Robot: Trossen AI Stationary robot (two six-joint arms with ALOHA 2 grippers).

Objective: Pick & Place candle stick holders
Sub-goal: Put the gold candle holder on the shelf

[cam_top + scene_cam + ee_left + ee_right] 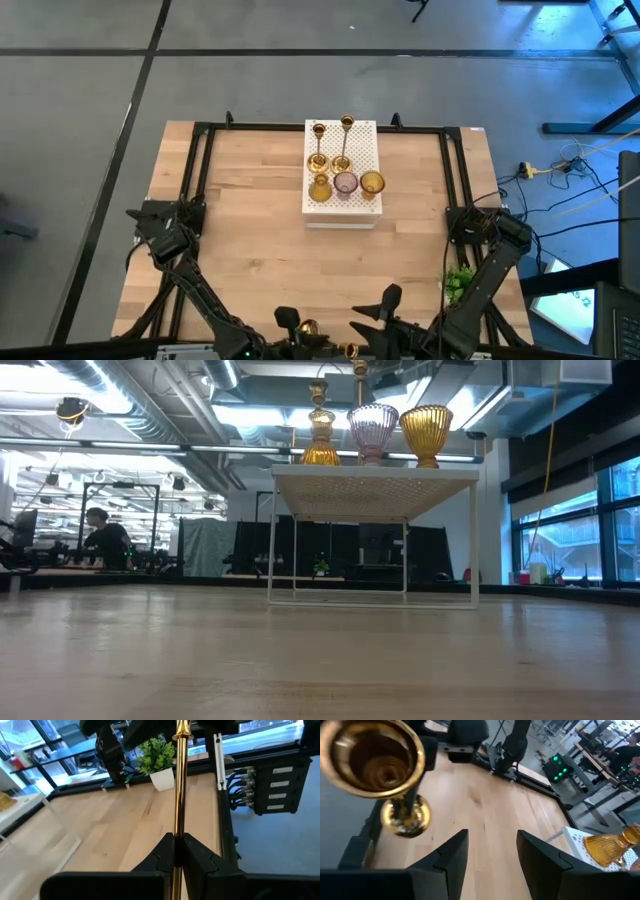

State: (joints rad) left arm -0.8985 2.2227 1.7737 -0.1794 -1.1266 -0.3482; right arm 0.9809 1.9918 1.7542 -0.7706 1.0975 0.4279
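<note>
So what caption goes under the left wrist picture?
Left gripper fingers shut on a slim brass candlestick, small green plant beyond.

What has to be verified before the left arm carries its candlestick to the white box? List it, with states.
1. Left gripper shut on the brass candlestick stem: ok.
2. Right gripper open and empty: ok.
3. Bare spot on the white box, far right corner: ok.
4. Five holders on the box standing upright: ok.
5. Held candlestick's base clear of the table: ok.
</note>
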